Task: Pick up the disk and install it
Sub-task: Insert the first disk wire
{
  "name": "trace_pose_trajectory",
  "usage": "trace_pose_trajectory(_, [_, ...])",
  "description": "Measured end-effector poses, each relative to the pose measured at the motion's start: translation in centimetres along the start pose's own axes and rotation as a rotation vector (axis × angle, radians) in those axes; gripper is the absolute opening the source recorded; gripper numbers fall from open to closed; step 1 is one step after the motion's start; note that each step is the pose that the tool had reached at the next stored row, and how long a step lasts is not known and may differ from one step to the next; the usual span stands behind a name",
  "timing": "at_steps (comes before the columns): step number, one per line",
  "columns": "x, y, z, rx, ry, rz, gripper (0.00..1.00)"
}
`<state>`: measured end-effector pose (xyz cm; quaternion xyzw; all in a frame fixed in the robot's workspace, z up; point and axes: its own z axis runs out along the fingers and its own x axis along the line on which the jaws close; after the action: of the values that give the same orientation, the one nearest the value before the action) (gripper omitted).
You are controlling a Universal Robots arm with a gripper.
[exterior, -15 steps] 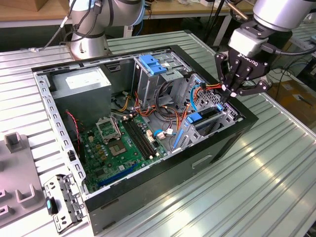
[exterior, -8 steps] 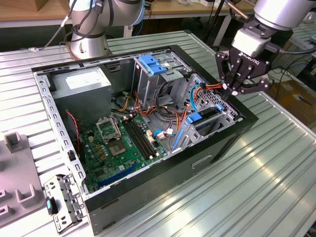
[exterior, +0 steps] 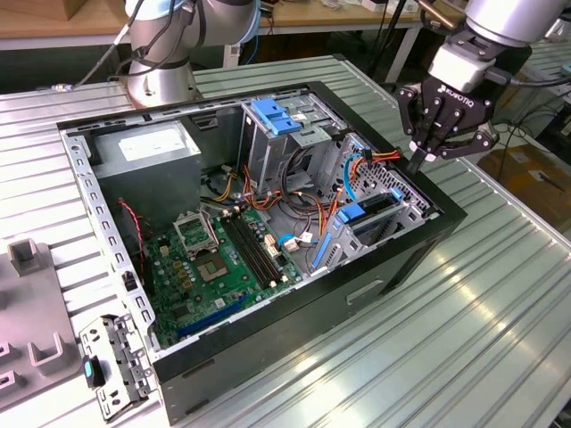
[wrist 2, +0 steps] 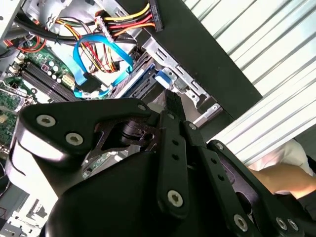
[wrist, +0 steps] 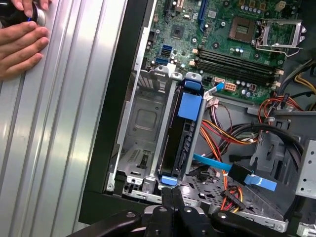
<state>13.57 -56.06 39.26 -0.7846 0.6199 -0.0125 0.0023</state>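
The disk, a dark drive in a bright blue carrier, sits slotted in the metal drive cage at the case corner on the exterior view's right. In the first wrist view the disk stands on edge in the cage bay beside an empty bay. My gripper hangs just above the cage's far end, fingers pressed together and holding nothing. Its fingertips point at the blue end of the carrier. In the second wrist view the gripper is close over the disk.
The open black computer case lies on a ribbed metal table. Inside are the motherboard, power supply, coloured wires and a blue cable. A person's hands rest on the table beside the case.
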Motion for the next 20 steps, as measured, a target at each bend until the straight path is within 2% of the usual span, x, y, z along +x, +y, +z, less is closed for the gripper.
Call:
trace_pose_trajectory(6, [0.0,-0.01,0.0,-0.0002,0.0006,-0.001,0.11])
trace_pose_trajectory(8, [-0.01,-0.01,0.0,0.0001,0.0003,-0.014,0.11])
trace_pose_trajectory(10, [-0.01,-0.01,0.0,0.0008,-0.0004,-0.057,0.11])
trace_pose_trajectory(11, [0.01,-0.06,0.01,0.0016,-0.0014,-0.104,0.11])
trace_pose_trajectory(15, [-0.68,-1.4,0.09,0.0018,-0.0017,-0.115,0.11])
trace_pose_trajectory(17, [-1.09,-1.76,0.14,0.0018,-0.0015,-0.116,0.11])
trace_pose_trajectory(20, [-2.66,-3.12,0.64,0.0018,-0.0017,-0.116,0.11])
